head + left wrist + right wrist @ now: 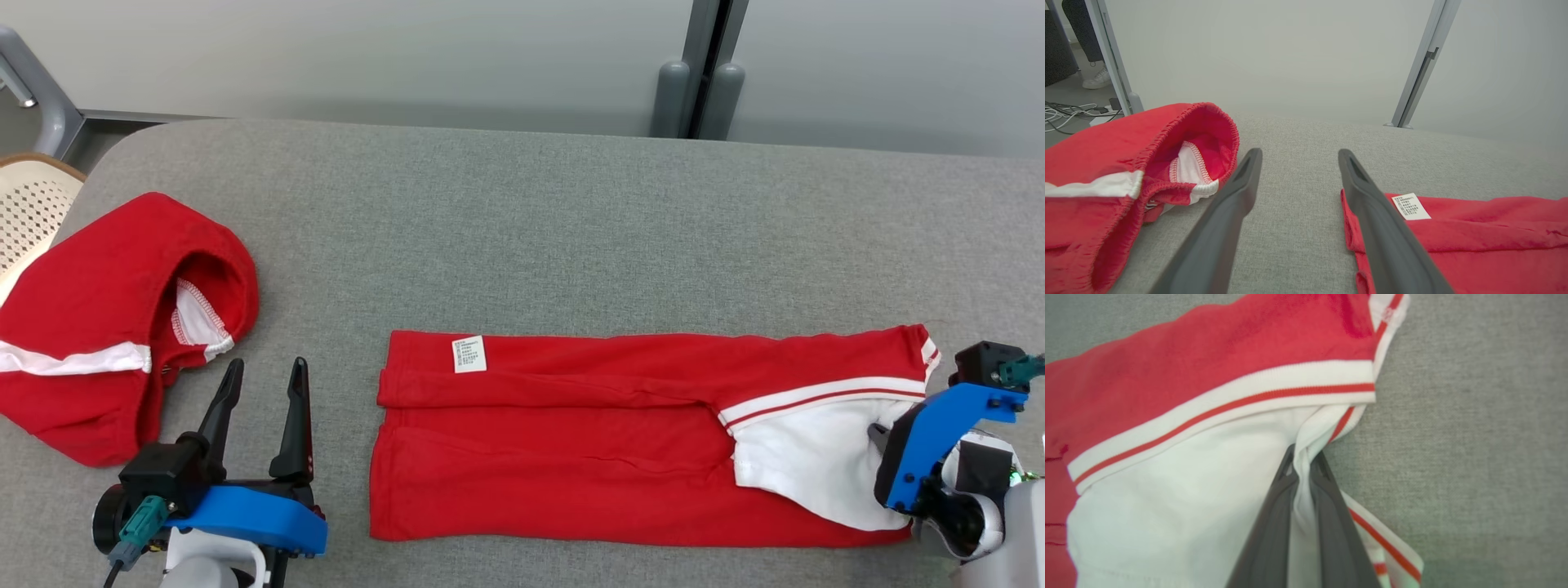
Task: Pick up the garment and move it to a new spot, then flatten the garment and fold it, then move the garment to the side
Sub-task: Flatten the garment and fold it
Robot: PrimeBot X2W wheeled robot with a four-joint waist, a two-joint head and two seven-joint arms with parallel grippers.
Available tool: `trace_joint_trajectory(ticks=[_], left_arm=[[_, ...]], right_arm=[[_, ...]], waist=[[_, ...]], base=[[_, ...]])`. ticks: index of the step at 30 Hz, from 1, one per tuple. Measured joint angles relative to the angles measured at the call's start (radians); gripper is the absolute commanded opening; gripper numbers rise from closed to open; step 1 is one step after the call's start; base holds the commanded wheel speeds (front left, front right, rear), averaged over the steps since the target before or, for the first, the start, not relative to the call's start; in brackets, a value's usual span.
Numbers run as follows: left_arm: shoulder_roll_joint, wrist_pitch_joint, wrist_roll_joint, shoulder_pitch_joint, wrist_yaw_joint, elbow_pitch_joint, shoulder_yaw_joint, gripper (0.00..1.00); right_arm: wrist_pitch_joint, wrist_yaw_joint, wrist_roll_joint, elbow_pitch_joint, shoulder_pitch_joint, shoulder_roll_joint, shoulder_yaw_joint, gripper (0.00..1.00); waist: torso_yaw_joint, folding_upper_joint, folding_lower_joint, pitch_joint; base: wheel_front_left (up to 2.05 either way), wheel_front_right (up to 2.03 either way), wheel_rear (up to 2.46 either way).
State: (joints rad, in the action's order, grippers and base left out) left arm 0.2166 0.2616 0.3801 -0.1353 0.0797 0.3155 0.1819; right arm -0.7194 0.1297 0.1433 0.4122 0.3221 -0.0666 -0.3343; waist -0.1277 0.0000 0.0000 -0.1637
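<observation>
Red-and-white shirt lies folded lengthwise on grey table, centre-right. Right gripper pinches white collar-end fabric, judged ready for next fold. Left gripper spread wide, empty, beside hem.

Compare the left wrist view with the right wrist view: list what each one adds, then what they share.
Left wrist view adds: the open left gripper, a crumpled red garment with an elastic waistband, a white printed care label, and a person's white shoe.
Right wrist view adds: the right gripper shut on a fold of the white red-striped fabric panel.
Both: the flattened red-and-white garment on the grey fabric tabletop.
</observation>
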Motion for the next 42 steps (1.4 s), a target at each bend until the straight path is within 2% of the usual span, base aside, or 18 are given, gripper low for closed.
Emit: trace_joint_trajectory(ticks=[2,6,11,16,19,24,30,36,42], left_arm=[[-0.001,0.0,-0.002,0.0,0.0,0.0,-0.003,1.0],[-0.001,0.0,-0.002,0.003,0.0,0.0,-0.009,1.0],[0.0,0.0,-0.003,0.015,0.0,-0.004,-0.014,1.0],[0.0,0.0,-0.005,0.026,0.001,-0.008,-0.017,1.0],[-0.001,0.0,-0.011,0.032,0.001,-0.009,-0.015,1.0],[-0.002,0.0,-0.012,0.041,0.0,-0.015,-0.009,1.0],[0.001,-0.004,-0.012,0.042,-0.006,-0.034,-0.004,1.0],[0.009,-0.006,-0.011,0.044,-0.008,-0.044,0.001,1.0],[0.008,-0.009,-0.011,0.038,-0.008,-0.048,0.012,1.0]], right_arm=[[0.012,0.001,0.019,-0.017,-0.013,-0.009,0.01,0.0],[0.033,0.001,0.042,-0.078,-0.046,-0.069,0.001,0.0],[0.025,0.001,0.034,-0.197,-0.097,-0.141,-0.061,0.0],[-0.016,0.001,-0.034,-0.341,-0.17,-0.183,-0.11,0.0],[-0.028,0.001,-0.034,-0.409,-0.189,-0.174,-0.098,0.0],[-0.051,0.001,-0.011,-0.489,-0.212,-0.137,0.029,0.0],[-0.064,0.001,0.014,-0.502,-0.188,-0.089,0.297,0.0],[-0.042,0.001,0.064,-0.379,-0.094,-0.037,0.529,0.0],[0.017,0.001,0.098,-0.207,-0.001,0.006,0.633,0.0]], waist=[[0.003,0.0,0.0001,0.002],[0.009,0.0,0.0,0.011],[0.016,0.0,0.0,0.021],[0.02,0.0,0.0,0.029],[0.023,0.0,0.0,0.037],[0.023,0.0,0.0,0.048],[0.016,0.0,0.0,0.054],[0.0,0.0,0.0,0.051],[-0.023,0.0,0.0,0.037]], base=[[0.0,0.0,0.0],[0.0,0.0,0.0],[0.0,0.0,0.0],[0.0,0.0,0.0],[0.0,0.0,0.0],[0.0,0.0,0.0],[0.0,0.0,0.0],[0.0,0.0,0.0],[0.0,0.0,0.0]])
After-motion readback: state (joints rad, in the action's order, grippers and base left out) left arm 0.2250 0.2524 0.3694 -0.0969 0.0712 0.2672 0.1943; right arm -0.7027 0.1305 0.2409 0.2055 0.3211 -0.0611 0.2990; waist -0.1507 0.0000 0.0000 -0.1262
